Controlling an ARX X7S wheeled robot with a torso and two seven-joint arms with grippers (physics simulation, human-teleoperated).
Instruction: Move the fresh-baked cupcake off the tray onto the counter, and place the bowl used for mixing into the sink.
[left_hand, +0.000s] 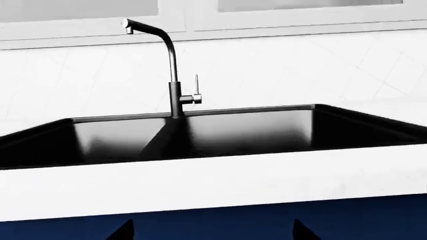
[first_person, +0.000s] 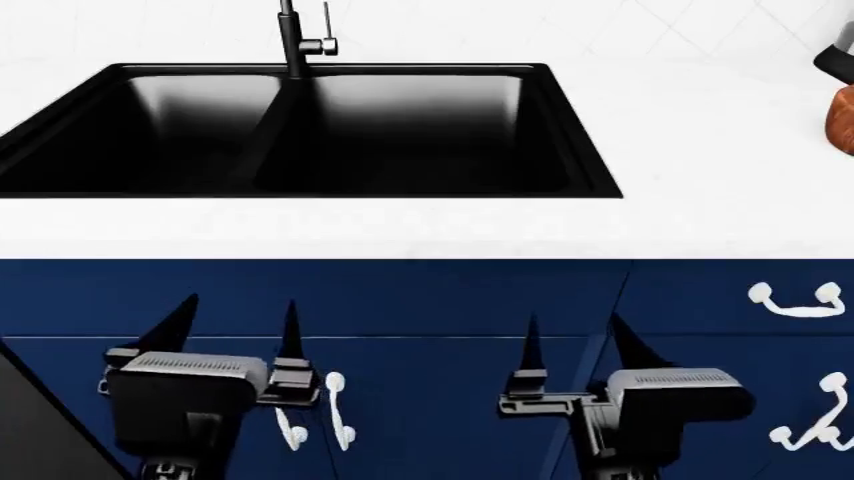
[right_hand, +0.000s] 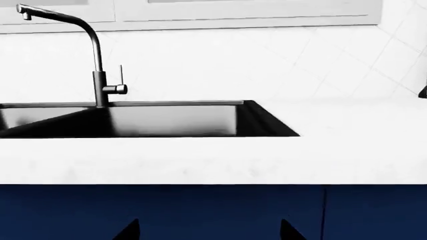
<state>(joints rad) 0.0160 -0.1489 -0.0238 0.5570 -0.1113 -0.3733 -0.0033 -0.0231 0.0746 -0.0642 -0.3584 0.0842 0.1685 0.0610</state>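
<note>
- The left pincer hangs low before the navy cabinet doors, below the front edge of the surface; its two dark fingers stand well apart and hold nothing.
- The right pincer sits level with it, a little to the right, fingers likewise spread wide and empty.
- White door handles show on the cabinet front between and beside the two arms.
- Above the pincers the white marble-look surface runs across the head view, with the black double-basin sink set into it and both basins bare.
- The tall black tap rises from the rear rim at the divider between the basins.
- The bowl shows only as a reddish-brown sliver at the far right edge of the head view, on the surface well apart from the sink.
- Neither cupcake nor tray appears in any view.
</note>
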